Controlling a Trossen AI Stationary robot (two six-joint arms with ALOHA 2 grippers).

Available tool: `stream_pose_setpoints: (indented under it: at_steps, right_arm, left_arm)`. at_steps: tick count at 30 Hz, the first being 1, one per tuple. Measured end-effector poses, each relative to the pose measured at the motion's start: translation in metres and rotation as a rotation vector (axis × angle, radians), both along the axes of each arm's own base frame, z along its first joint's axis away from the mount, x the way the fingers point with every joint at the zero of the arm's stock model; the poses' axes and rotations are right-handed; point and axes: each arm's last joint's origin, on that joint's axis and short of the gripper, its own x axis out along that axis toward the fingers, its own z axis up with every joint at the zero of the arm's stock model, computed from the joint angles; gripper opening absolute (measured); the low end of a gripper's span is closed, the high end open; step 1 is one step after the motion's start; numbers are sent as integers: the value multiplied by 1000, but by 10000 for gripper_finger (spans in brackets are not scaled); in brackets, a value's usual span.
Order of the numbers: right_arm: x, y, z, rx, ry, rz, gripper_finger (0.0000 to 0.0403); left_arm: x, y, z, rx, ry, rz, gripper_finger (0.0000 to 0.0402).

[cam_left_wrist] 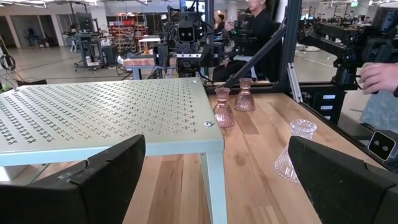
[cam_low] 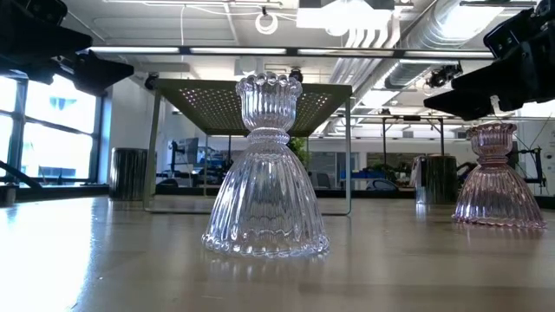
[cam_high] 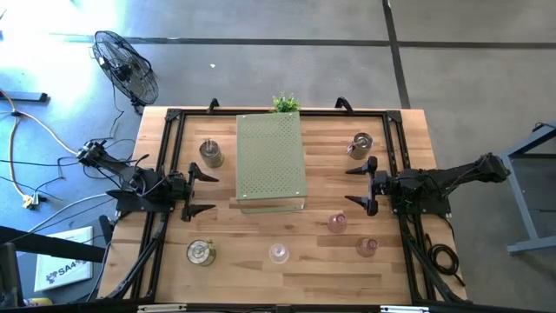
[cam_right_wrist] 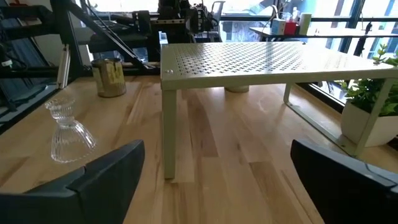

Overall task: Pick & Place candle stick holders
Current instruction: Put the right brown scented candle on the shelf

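Note:
Several candle stick holders stand upright on their bases on the wooden table. Three are metal (cam_high: 210, 153) (cam_high: 360, 145) (cam_high: 201, 252), two are pink glass (cam_high: 337, 223) (cam_high: 367, 247), and one is clear glass (cam_high: 278, 253), which stands closest in the low view (cam_low: 267, 169). My left gripper (cam_high: 207, 191) is open and empty at the table's left, pointing at the board. Its wrist view shows both pink holders (cam_left_wrist: 223, 109) (cam_left_wrist: 244, 95) and the clear one (cam_left_wrist: 297, 152). My right gripper (cam_high: 356, 184) is open and empty at the table's right. Its wrist view shows the clear holder (cam_right_wrist: 67, 132) and a metal one (cam_right_wrist: 111, 77).
A pale green perforated board (cam_high: 271, 161) stands on legs at the table's middle, between the two grippers. A small green plant (cam_high: 285, 103) sits at its far end. A black frame (cam_high: 174, 117) runs along the table's edges. A person's hand (cam_left_wrist: 379, 74) shows beyond the table.

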Motion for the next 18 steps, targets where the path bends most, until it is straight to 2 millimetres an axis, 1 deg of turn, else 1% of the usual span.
stream_pose_setpoints:
  at_steps: [5, 9, 14, 18]
  right_arm:
    - [1, 0, -1, 0, 16, -13, 400]
    - [1, 1, -2, 48, 15, 25, 400]
    - [1, 3, -2, 40, 19, 82, 400]
    - [1, 3, -2, 41, 19, 87, 400]
  left_arm:
    - [0, 0, 0, 0, -1, 1, 388]
    - [0, 0, 0, 0, 0, 1, 388]
    - [0, 0, 0, 0, 0, 0, 388]
    - [0, 0, 0, 0, -1, 1, 388]
